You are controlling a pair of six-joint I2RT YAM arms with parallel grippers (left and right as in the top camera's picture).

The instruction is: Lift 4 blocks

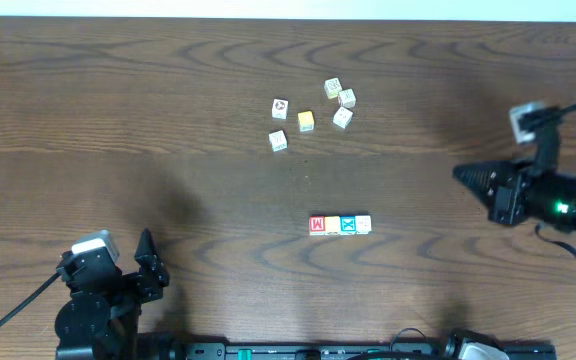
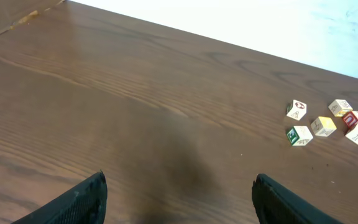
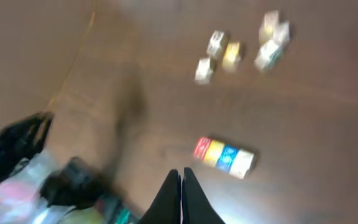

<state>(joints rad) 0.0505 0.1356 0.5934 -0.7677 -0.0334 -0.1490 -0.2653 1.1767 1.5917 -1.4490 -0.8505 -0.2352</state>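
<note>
Dark wood-grain desk (image 1: pixel 118 120) carried four tiny wooden letter cubes (image 1: pixel 340 224), red, yellow-orange, blue and whitish, touching in one row. Beyond them lay scattered pale picture cubes (image 1: pixel 308 110). Left claw (image 2: pixel 179 186) gaped wide, empty; right claw (image 3: pixel 181 177) was pinched closed, empty, well apart.

white X on the blue block (image 1: pixel 348 225), white letter on the red block (image 1: pixel 317 225) too small to read
</note>
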